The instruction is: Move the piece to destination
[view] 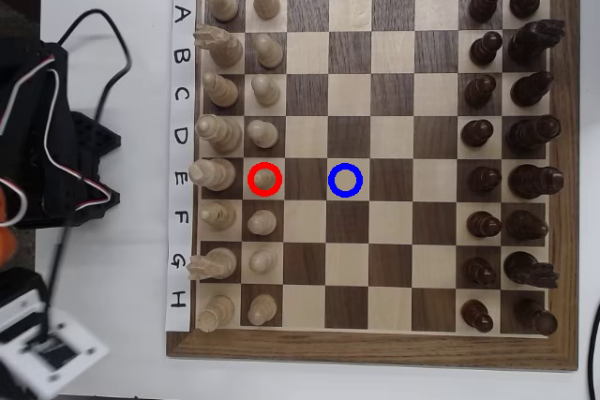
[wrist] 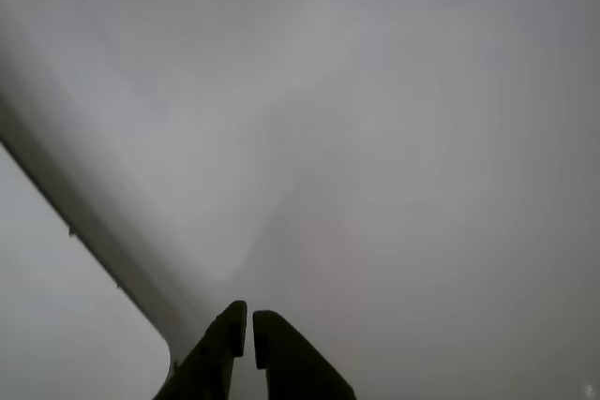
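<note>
The piece is a small pale-wood pawn (view: 265, 178) standing on row E, column 2, inside a drawn red ring. The destination (view: 345, 181) is the pale square on row E, column 4, ringed in blue and empty. In the wrist view my gripper (wrist: 249, 327) enters from the bottom edge. Its two dark fingers stand almost together with only a thin slit and nothing between them. That view shows only a blurred grey surface, with no board or piece. In the overhead view the arm (view: 47, 156) sits left of the board, away from the pawn.
The chessboard (view: 370, 348) holds pale pieces in columns 1 and 2 and dark pieces (view: 485, 178) in columns 7 and 8. Other pale pawns (view: 262, 133) (view: 262, 222) flank the ringed one. Cables (view: 103, 44) and a white part (view: 42, 344) lie left of the board.
</note>
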`<control>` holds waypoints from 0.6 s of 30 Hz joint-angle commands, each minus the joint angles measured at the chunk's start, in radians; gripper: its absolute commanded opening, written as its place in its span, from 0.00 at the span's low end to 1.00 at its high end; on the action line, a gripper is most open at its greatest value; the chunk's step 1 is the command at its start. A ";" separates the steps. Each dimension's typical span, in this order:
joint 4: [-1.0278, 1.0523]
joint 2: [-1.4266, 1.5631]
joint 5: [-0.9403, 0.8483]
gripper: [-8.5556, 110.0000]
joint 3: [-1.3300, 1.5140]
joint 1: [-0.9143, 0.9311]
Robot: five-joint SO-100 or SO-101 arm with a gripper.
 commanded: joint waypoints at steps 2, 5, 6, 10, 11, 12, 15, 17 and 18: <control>-0.018 -0.084 0.219 0.07 -0.207 -0.034; -0.018 -0.153 0.362 0.07 -0.327 -0.078; -0.017 -0.175 0.414 0.07 -0.365 -0.092; 0.028 -0.255 0.586 0.07 -0.515 -0.170; 0.043 -0.276 0.634 0.07 -0.560 -0.201; 0.055 -0.293 0.661 0.07 -0.592 -0.229; 0.107 -0.337 0.735 0.07 -0.680 -0.316; 0.163 -0.373 0.761 0.07 -0.741 -0.373; 0.189 -0.390 0.767 0.07 -0.773 -0.402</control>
